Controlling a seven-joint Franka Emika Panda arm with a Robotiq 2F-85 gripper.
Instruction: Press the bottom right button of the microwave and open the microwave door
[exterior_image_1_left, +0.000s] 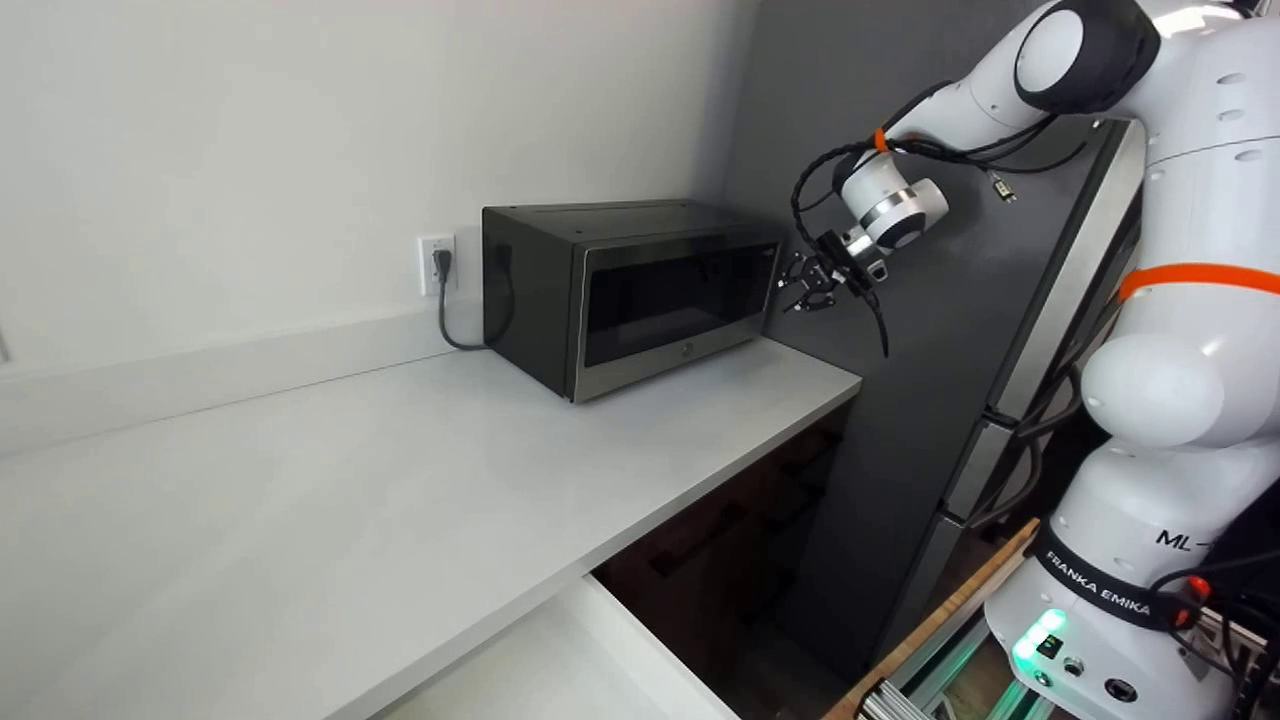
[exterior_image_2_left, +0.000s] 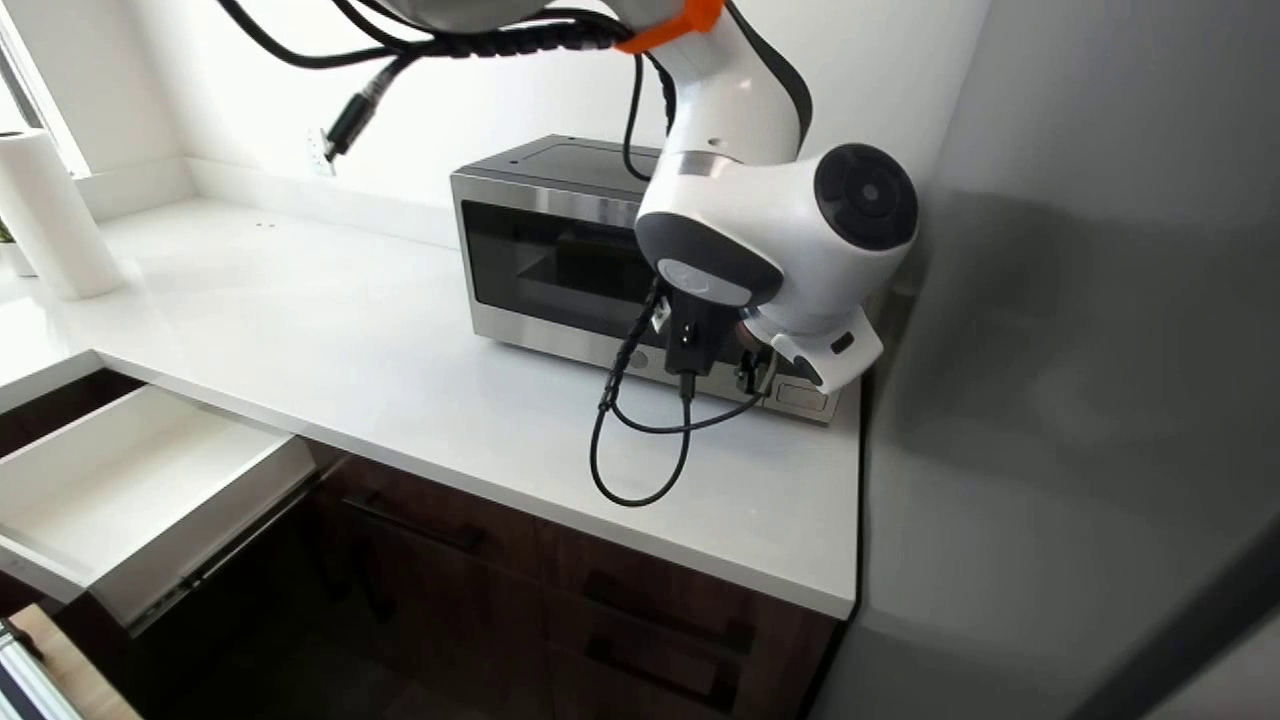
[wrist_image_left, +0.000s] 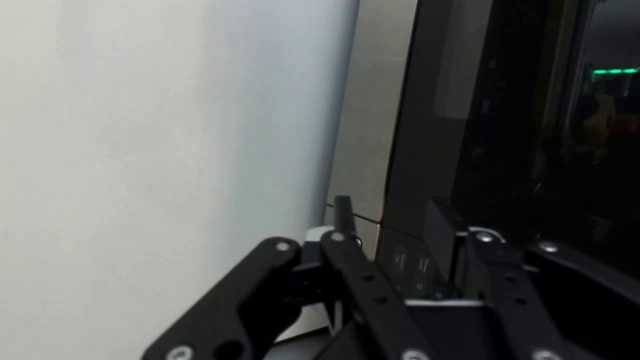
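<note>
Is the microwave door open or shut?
Shut: in the wrist view, the door lines up with the control strip, only a thin seam between.

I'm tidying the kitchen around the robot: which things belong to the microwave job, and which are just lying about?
For the job: gripper, open; microwave; microwave door, shut; bottom right button.
Apparently just there: pulled-out drawer; white roll on the counter.

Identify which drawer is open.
The white-sided drawer at the left in an exterior view; it juts out from under the counter, while the dark wooden fronts to its right look shut.
</note>
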